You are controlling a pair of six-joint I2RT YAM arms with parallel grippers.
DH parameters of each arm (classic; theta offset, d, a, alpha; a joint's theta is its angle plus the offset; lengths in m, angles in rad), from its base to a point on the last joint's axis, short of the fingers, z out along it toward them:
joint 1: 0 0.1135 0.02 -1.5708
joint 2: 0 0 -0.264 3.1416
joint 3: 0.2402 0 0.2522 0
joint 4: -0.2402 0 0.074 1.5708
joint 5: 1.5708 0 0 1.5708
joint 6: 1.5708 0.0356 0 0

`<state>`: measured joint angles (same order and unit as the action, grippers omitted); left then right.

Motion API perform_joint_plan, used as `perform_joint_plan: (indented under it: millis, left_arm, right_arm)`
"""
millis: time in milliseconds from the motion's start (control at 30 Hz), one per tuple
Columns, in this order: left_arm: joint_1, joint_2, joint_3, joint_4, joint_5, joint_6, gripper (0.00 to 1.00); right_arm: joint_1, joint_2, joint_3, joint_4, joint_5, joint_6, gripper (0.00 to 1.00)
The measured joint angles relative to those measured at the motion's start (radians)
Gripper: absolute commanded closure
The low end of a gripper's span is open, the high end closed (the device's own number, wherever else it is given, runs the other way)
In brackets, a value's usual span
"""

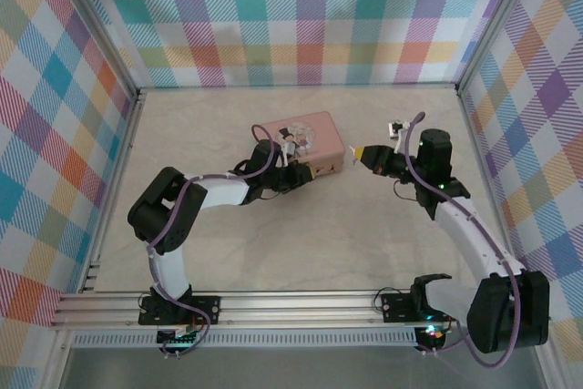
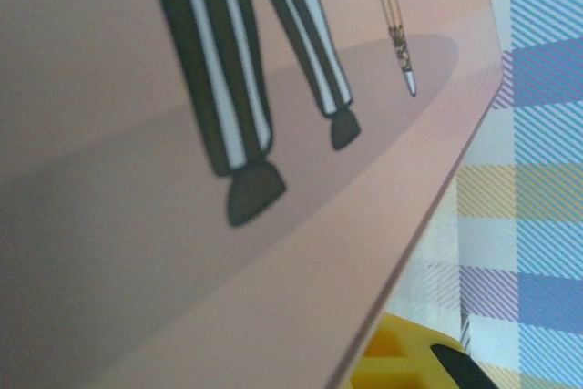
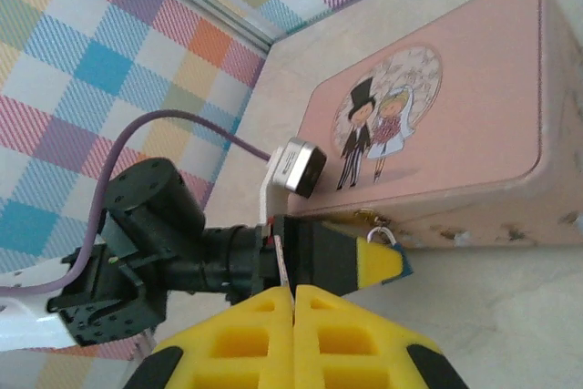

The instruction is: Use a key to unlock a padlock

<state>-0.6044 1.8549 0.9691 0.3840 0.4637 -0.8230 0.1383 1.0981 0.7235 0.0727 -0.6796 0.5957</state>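
The pink tin with a cartoon couple on its lid lies mid-table. At its front wall hangs the tiny padlock, its silvery shackle looped through the tin's hasp. My left gripper is shut on the padlock's body, and only the shackle sticks out above the fingertips. From above, my left gripper presses against the tin's near side. My right gripper is shut on the key, a thin blade seen edge-on that points at the left gripper. The right gripper hovers just right of the tin.
The tin's lid looms close in the left wrist view, with one yellow fingertip at the bottom. Checked walls enclose the table. An aluminium rail runs along the near edge. Open tabletop lies in front of the tin.
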Motion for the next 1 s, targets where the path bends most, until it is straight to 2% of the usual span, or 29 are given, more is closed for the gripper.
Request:
perform_joint_plan:
  millis: [233, 400, 700, 1000]
  left_arm:
    - [0.0, 0.0, 0.036, -0.019, 0.011, -0.055, 0.85]
    - [0.0, -0.001, 0.054, -0.019, 0.024, -0.09, 0.85]
    - [0.0, -0.005, 0.058, -0.016, 0.026, -0.116, 0.85]
    - [0.0, -0.005, 0.057, -0.004, 0.026, -0.132, 0.85]
  right_arm:
    - [0.0, -0.067, -0.118, 0.095, -0.028, 0.108, 1.0]
    - [0.0, -0.075, -0.219, 0.224, -0.033, 0.208, 1.0]
    - [0.021, -0.002, -0.336, 0.435, -0.018, 0.341, 1.0]
    - [0.025, 0.05, -0.348, 0.528, -0.01, 0.388, 1.0]
